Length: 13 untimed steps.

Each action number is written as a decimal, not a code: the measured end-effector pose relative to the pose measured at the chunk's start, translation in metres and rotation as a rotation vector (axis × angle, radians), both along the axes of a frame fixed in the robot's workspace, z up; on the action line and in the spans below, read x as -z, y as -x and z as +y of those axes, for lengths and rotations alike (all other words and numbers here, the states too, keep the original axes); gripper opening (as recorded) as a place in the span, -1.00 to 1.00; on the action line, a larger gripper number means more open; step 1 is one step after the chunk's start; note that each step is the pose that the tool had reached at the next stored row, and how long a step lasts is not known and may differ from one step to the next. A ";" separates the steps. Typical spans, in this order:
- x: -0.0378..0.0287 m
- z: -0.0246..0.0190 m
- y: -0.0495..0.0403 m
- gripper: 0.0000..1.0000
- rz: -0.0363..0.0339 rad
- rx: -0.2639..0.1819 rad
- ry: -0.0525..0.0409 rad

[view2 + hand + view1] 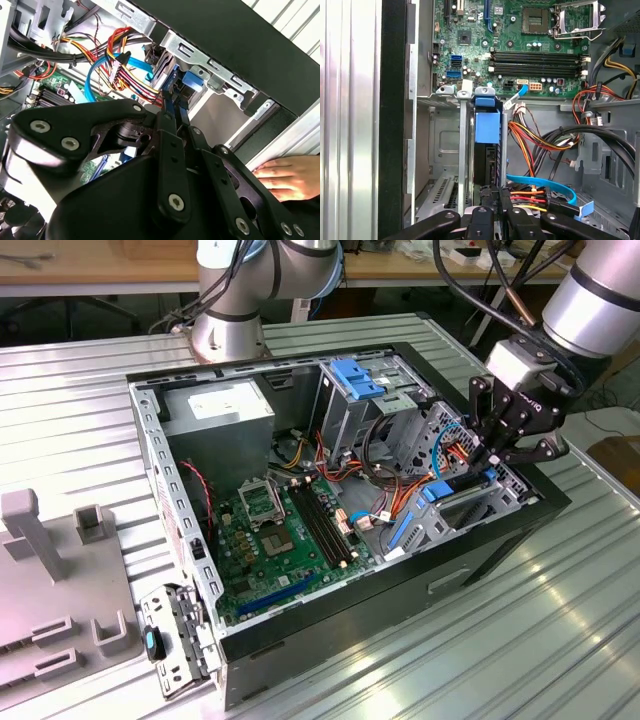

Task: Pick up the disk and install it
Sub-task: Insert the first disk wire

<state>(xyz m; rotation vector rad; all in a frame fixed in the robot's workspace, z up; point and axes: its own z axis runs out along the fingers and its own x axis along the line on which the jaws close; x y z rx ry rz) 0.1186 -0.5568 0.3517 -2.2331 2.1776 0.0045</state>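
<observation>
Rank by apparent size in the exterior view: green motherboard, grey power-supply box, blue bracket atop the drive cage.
Largest to smallest as they look:
1. Green motherboard
2. Grey power-supply box with white label
3. Blue plastic bracket atop the metal drive cage; it lies farther back, so true size is unsure.

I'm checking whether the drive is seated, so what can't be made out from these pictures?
- The disk in the first wrist view: only its blue carrier edge shows; the cage rails hide its faces.
- Its depth in the cage: only its top and blue ends show in the exterior view.
- Whether the fingers actually pinch the carrier: the gripper body blocks that in the second wrist view.
- The person's hand: cut off by the picture edge.
</observation>
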 end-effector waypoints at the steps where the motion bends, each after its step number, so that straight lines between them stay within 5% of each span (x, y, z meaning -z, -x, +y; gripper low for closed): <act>1: 0.0001 0.0000 0.0001 -0.67 -0.0001 0.000 0.0002; 13: 0.0013 -0.0025 0.0012 -0.67 -0.0002 0.009 0.0003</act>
